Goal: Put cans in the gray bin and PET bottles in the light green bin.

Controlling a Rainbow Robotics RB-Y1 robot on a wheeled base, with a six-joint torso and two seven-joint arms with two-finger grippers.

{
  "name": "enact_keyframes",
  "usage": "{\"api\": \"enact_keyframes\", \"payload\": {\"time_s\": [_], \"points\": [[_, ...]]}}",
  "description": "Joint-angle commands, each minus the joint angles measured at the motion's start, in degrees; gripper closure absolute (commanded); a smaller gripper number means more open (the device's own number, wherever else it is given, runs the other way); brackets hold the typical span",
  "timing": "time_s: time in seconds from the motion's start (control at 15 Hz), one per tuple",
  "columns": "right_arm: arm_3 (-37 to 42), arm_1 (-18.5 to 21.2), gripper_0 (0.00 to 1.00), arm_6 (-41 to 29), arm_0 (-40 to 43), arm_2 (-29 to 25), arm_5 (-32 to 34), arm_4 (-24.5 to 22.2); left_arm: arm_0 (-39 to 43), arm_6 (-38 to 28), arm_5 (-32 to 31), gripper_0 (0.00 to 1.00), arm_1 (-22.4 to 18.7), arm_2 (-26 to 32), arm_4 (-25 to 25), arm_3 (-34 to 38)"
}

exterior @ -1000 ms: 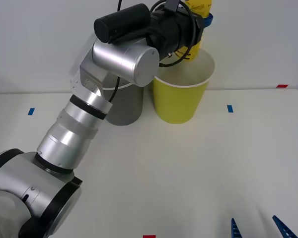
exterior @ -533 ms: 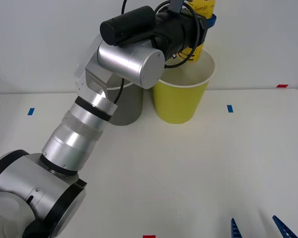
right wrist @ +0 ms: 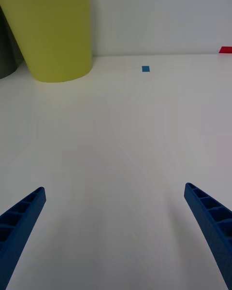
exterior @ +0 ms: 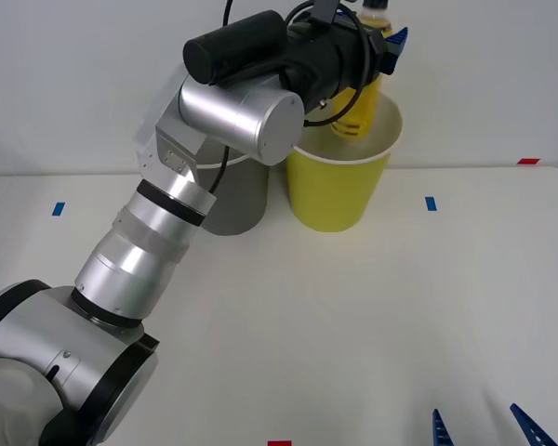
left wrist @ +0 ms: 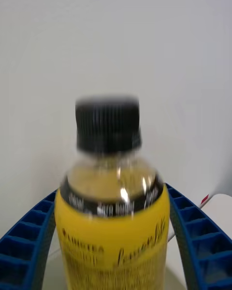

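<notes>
The PET bottle [exterior: 361,102], clear with yellow liquid, a yellow label and a black cap, stands upright with its base inside the mouth of the light green bin [exterior: 335,190]. My left gripper [exterior: 377,42] hovers over that bin's rim, its blue fingers [left wrist: 29,237] spread open on either side of the bottle [left wrist: 113,222], which looks blurred. The gray bin [exterior: 240,200] stands just left of the green one, partly hidden by my left arm. My right gripper [exterior: 476,415] rests open and empty low over the table's near right. No cans are in view.
Both bins stand at the table's far edge against a white wall; the light green bin [right wrist: 53,29] and a sliver of the gray bin [right wrist: 5,53] are far ahead of my right gripper [right wrist: 114,188]. Small blue tape marks [exterior: 431,203] and red tape marks [exterior: 528,161] dot the white table.
The bottle has dropped lower into the light green bin's mouth while my left gripper stayed above the rim and its fingers parted. The right arm has not moved.
</notes>
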State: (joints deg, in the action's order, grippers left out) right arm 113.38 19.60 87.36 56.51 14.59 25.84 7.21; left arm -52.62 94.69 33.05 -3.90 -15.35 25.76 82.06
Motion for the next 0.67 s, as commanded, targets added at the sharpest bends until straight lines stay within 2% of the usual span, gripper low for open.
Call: {"api": "enact_keyframes", "payload": {"time_s": [0.07,0.27,0.47,0.67], "points": [[0.00,0.00,0.00,0.00,0.00,0.00,0.00,0.00,0.06,-0.56,0.00,0.00,-1.02,0.06,1.31,0.47],[0.00,0.00,0.00,0.00,0.00,0.00,0.00,0.00,0.58,-0.47,2.20,0.00,-3.57,0.06,5.88,3.81],[0.00,0.00,0.00,0.00,0.00,0.00,0.00,0.00,5.51,-0.73,10.28,0.00,-8.14,0.32,6.49,16.56],[0.00,0.00,0.00,0.00,0.00,0.00,0.00,0.00,11.48,-1.35,11.86,0.00,-11.13,2.61,6.67,26.67]]}}
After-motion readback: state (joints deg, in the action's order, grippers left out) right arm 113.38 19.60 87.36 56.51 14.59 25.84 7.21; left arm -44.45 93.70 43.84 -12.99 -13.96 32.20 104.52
